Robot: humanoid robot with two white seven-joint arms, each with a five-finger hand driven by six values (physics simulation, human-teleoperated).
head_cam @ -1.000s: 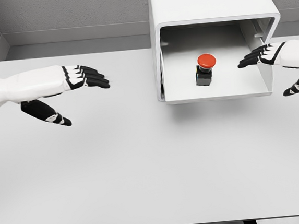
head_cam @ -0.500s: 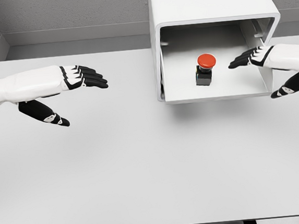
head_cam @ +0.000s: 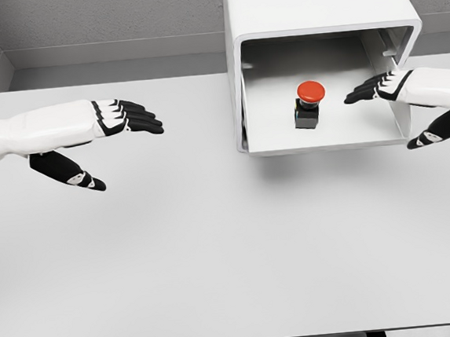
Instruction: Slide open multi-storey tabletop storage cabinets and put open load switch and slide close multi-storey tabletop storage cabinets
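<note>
The switch (head_cam: pixel 309 103) sat in the open drawer (head_cam: pixel 324 132) at upper right. The right hand (head_cam: pixel 408 93) reached in beside it, fingers straight, holding nothing; the left hand (head_cam: pixel 100 132) hovered mid-left, fingers extended.

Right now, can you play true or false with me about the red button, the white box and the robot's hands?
1. The red button switch sits inside the pulled-out drawer. True.
2. The right hand is squeezing the switch. False: its fingers are spread and stop short of the switch, apart from it.
3. The left hand is inside the drawer. False: it hovers over the table, well left of the cabinet.
4. The left hand holds nothing. True.
5. The switch is lying on its side. False: it stands upright, red cap on top.
</note>
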